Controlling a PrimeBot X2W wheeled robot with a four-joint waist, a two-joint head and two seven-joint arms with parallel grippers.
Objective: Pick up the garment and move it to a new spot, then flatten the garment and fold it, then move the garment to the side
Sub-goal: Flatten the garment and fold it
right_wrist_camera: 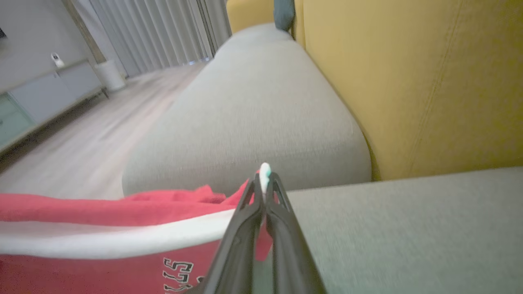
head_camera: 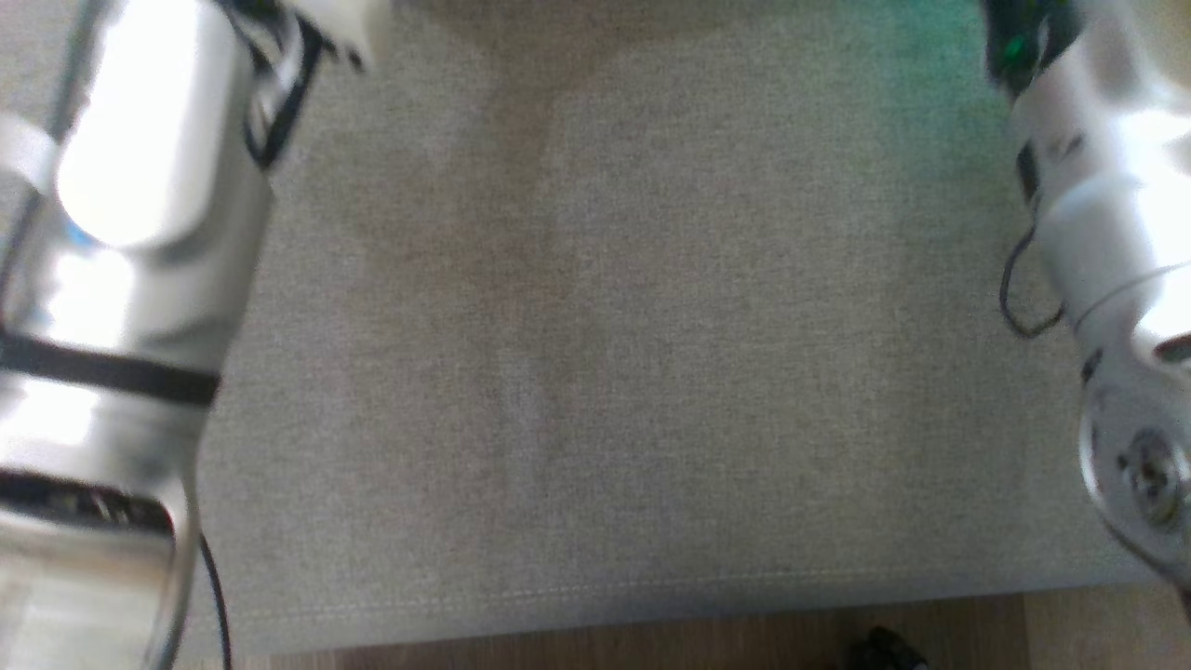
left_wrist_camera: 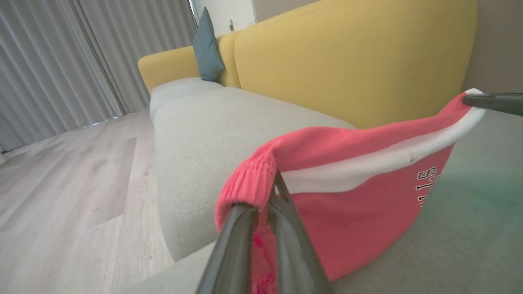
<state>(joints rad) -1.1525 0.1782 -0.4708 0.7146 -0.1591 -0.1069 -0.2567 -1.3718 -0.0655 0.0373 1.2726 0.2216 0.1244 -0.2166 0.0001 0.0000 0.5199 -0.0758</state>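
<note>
The left gripper [left_wrist_camera: 267, 200] is closed almost completely, its two dark fingers pinching the ribbed cuff end of the red garment [left_wrist_camera: 359, 196]. The right gripper [right_wrist_camera: 264, 181] is clamped fully shut on the garment's opposite corner, and a tip of white fabric pokes out above its fingertips. The garment hangs stretched between the two, a white band running along its upper part and black-and-white lettering (too cut off to read) printed on the red below. It hangs over the grey seat cushion [head_camera: 605, 326] of a sofa, in front of the yellow backrest [left_wrist_camera: 347, 61]. Its lower edge comes down close to the cushion, but I cannot tell whether it touches.

In the head view the pale left forearm [head_camera: 121, 233] and right forearm [head_camera: 1107, 214] frame the cushion at either side, both somewhat blurred. A teal pillow [left_wrist_camera: 207, 49] leans against the backrest at the far end of the sofa. Grey curtains [left_wrist_camera: 61, 61] hang beyond a pale wooden floor [left_wrist_camera: 61, 183], and a low cabinet [right_wrist_camera: 49, 94] stands by the wall.
</note>
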